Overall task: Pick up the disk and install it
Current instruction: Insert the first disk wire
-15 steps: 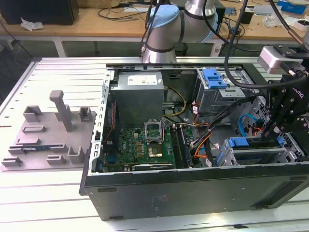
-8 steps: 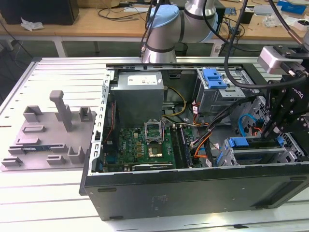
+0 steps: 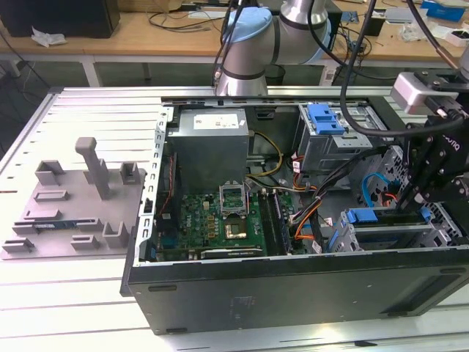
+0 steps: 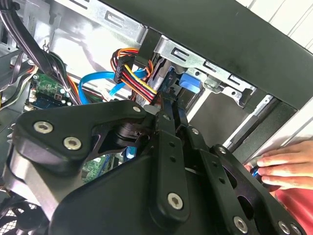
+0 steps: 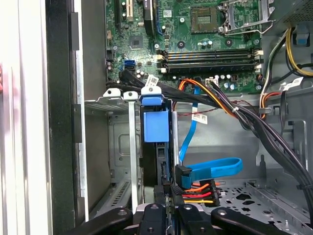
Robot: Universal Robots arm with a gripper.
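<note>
From the exterior view's left I see the grey fixture plate right beside the open computer case, then the green motherboard, then my gripper down at the drive cage by the case's right edge. The disk stands edge-on in the cage slot in the first wrist view, blue carrier up, metal walls close on both sides (little room). The jaws look clenched on the disk. A person's hand is beyond the case's outer edge.
</note>
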